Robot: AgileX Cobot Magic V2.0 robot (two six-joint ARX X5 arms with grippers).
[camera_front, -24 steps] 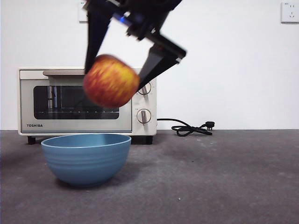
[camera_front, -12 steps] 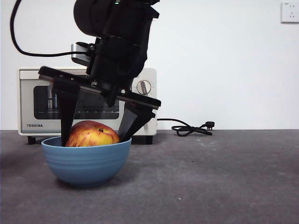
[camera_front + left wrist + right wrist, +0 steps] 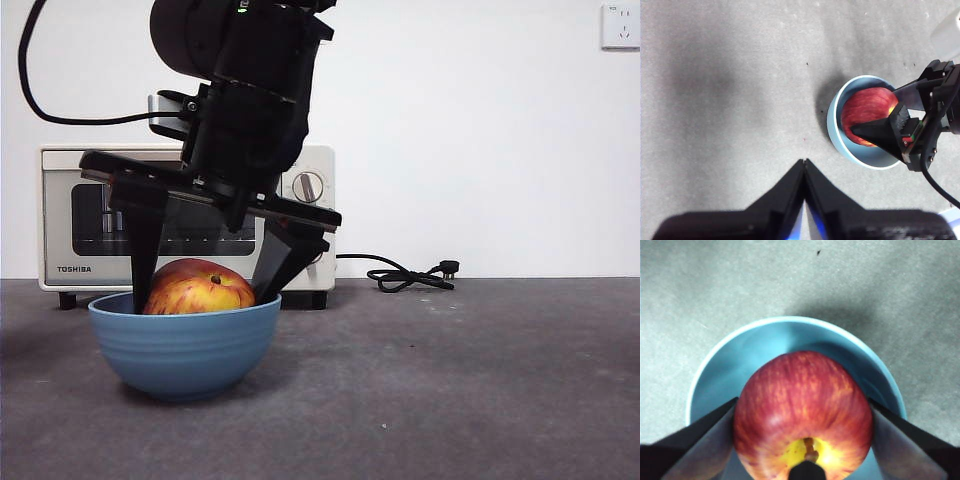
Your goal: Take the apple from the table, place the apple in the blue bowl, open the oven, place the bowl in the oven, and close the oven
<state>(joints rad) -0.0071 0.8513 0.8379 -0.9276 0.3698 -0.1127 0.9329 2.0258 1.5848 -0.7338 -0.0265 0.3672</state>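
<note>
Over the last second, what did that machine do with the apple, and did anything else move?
The right end effector carried the apple down from in front of the oven into the blue bowl; its jaws still flank the fruit. Bowl, oven and cord stayed put.

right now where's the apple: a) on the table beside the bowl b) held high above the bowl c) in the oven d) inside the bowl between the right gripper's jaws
d: the apple sits in the bowl with the right gripper straddling it, one jaw on each side.
</note>
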